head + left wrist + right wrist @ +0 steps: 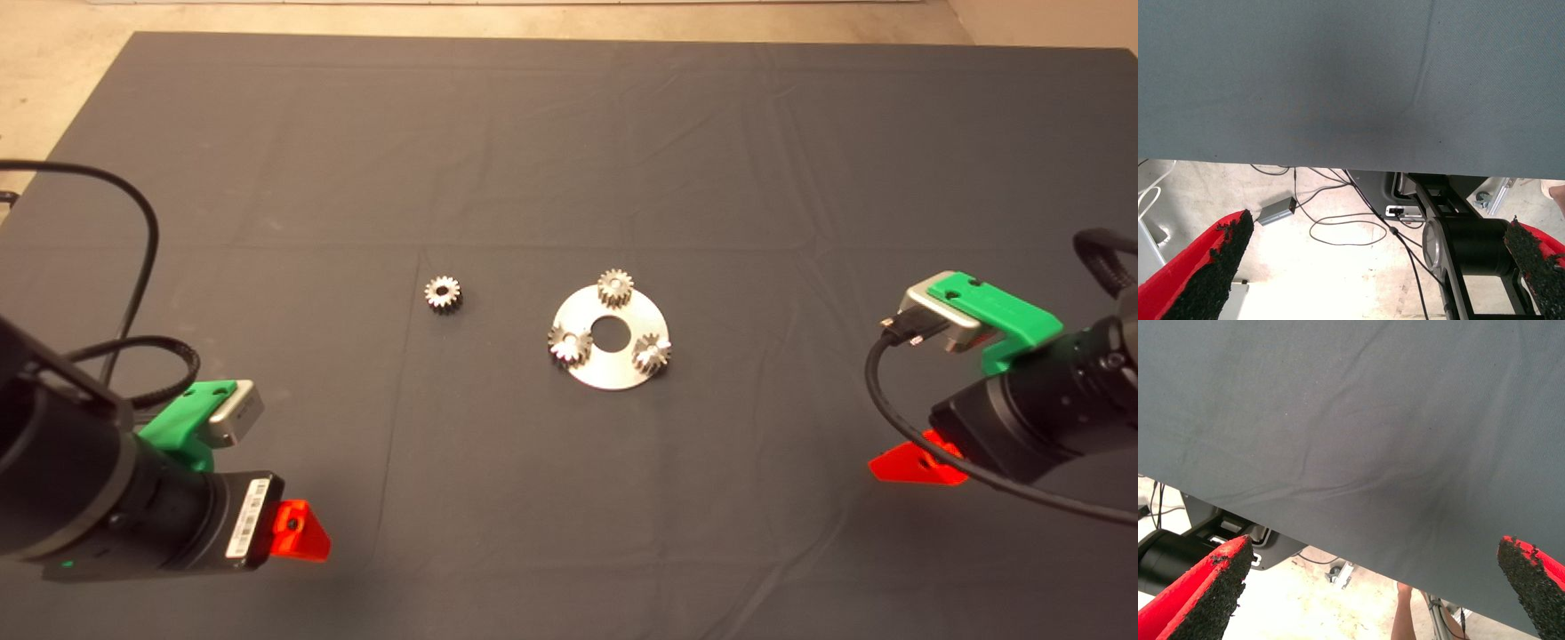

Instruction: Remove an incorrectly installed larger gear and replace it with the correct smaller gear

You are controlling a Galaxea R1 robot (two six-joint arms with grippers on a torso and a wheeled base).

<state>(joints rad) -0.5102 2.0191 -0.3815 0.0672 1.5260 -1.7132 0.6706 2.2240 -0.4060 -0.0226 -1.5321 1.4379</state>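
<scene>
Left gripper (302, 533) and right gripper (916, 462) parked wide open, flanking plate (613, 369). Smaller gear (443, 293) loose just left of plate.

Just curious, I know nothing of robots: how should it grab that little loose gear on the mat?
Probably pinch the smaller gear across its toothed rim, fingers coming straight down: it lies flat, hole upward, apart from the plate, with bare mat around.

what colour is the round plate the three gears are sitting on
Bright silver metal; the round plate shows best in the head view.
</scene>
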